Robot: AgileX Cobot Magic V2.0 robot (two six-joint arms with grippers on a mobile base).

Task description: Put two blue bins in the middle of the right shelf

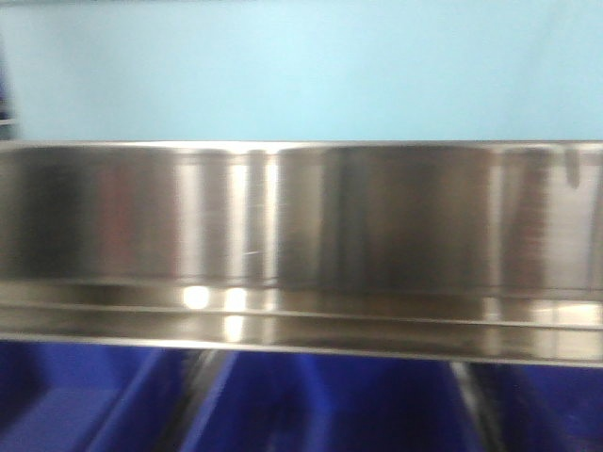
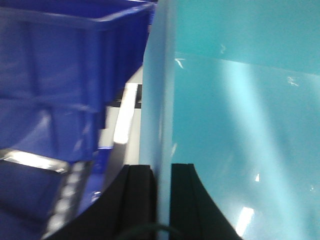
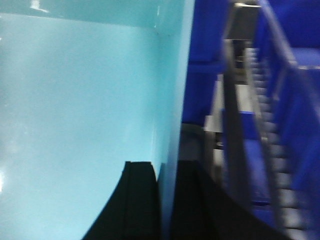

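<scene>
Left claw (image 2: 161, 172) and right claw (image 3: 168, 170) each clench a wall of the light-blue bin (image 2: 240, 125); dark-blue bins (image 1: 311, 405) sit under the steel shelf (image 1: 301, 235)

Blurred steel shelf rail (image 1: 301, 235) hides most of the dark blue bins (image 1: 311, 405), cropped at the bottom edge; the pale blue bin (image 2: 240, 125) overruns both wrist views, its full shape seemingly untellable

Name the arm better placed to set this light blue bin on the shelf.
Neither alone: the left gripper and right gripper each clamp a wall of the light blue bin, so both should probably carry it together.
</scene>
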